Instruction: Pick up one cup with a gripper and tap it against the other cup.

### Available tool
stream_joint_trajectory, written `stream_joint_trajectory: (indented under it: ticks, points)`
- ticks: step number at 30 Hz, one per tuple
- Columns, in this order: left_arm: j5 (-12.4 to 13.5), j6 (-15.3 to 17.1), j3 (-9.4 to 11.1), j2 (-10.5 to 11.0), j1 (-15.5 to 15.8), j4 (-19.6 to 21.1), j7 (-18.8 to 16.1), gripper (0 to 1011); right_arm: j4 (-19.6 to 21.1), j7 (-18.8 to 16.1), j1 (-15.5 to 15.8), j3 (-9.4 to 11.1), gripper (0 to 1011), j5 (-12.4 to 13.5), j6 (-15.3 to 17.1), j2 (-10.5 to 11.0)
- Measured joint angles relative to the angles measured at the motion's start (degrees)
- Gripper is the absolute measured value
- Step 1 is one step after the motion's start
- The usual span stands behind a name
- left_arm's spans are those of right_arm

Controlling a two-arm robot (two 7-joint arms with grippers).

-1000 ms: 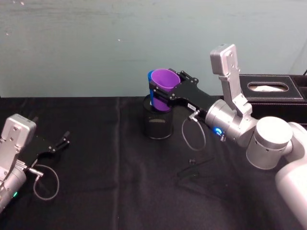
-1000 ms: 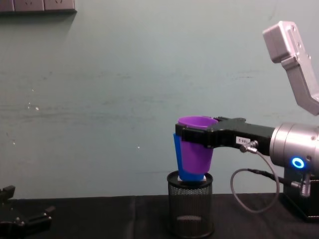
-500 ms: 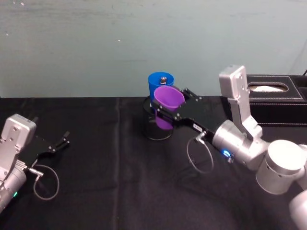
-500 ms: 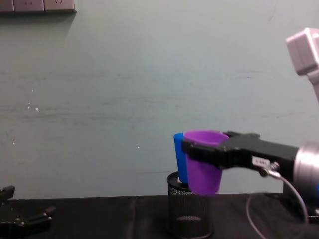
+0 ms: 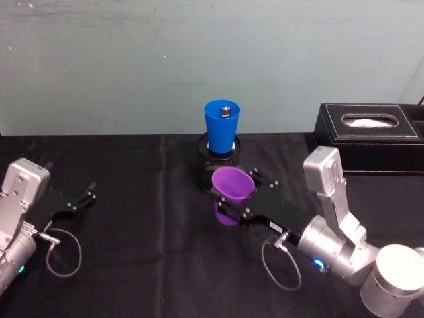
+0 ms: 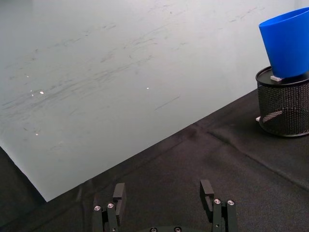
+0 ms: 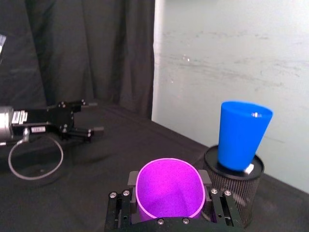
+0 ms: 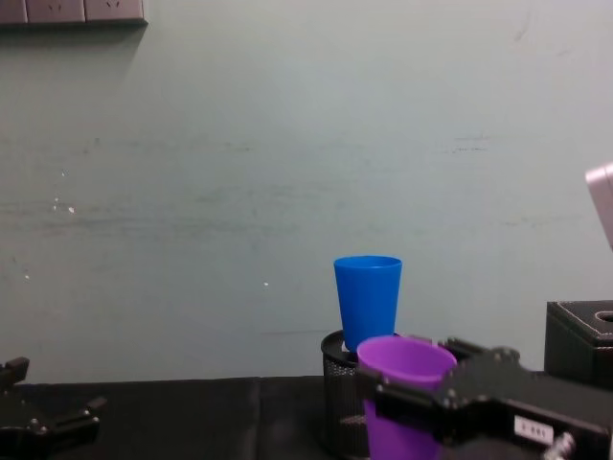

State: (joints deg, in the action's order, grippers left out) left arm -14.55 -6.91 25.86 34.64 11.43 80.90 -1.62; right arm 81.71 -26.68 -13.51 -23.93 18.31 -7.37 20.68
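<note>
The purple cup (image 5: pixel 232 191) is upright in my right gripper (image 5: pixel 234 196), which is shut on its sides just under the rim, low over the black cloth. It is in front of the blue cup (image 5: pixel 222 125) and apart from it. In the right wrist view the purple cup (image 7: pixel 168 188) sits between the jaws, with the blue cup (image 7: pixel 243 133) beyond it. The chest view has the purple cup (image 8: pixel 403 396) and right gripper (image 8: pixel 419 393) below and in front of the blue cup (image 8: pixel 368 292). My left gripper (image 6: pixel 163 195) rests open at the far left (image 5: pixel 78 199).
The blue cup stands on a black wire-mesh holder (image 5: pixel 216 171) at the table's back middle. A black tissue box (image 5: pixel 371 136) sits at the back right. Cables loop beside both wrists. Open black cloth lies between the two arms.
My right gripper has carried the purple cup away from the blue cup, back toward me and down. The blue cup stayed on the holder. The left arm has not moved.
</note>
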Motion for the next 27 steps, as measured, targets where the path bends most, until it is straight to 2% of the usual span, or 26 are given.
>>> stream_joint_trajectory:
  ticks: [10,27]
  points:
    - [0.0,0.0,0.0,0.0,0.0,0.0,0.0,1000,-3.1,0.5,1.8,0.2,741,-1.7,-3.6,-1.2]
    - [0.0,0.0,0.0,0.0,0.0,0.0,0.0,1000,-6.9,0.7,2.5,1.1,741,-3.4,-6.8,-3.3]
